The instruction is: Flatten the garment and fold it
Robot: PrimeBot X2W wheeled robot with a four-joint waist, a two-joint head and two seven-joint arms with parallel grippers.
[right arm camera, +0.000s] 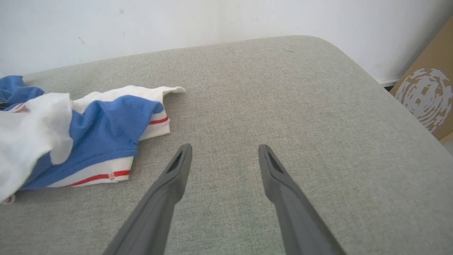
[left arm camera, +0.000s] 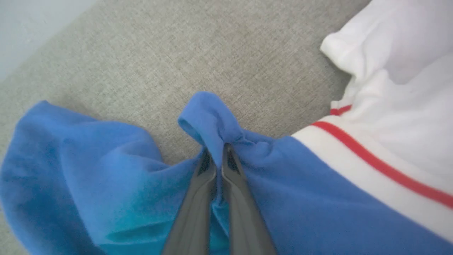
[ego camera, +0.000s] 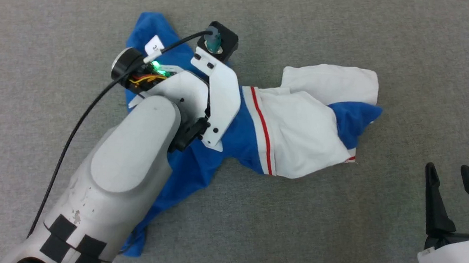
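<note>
I count one garment, two claws, and one cardboard box that stands past the right edge of the grey cloth-covered counter. One black cable runs along the left arm.

The garment lies crumpled on the counter. Its blue part is toward the robot's left, and its white sleeves with thin red stripes are toward the right. The left claw is on the blue part. Its two fingers are clenched together and pinch a small raised fold of blue cloth between the tips, near the cloth's edge. The right claw is released, its two fingers spread wide with nothing between them. It is over bare counter, apart from the garment, and the sleeve end lies to its left.
</note>
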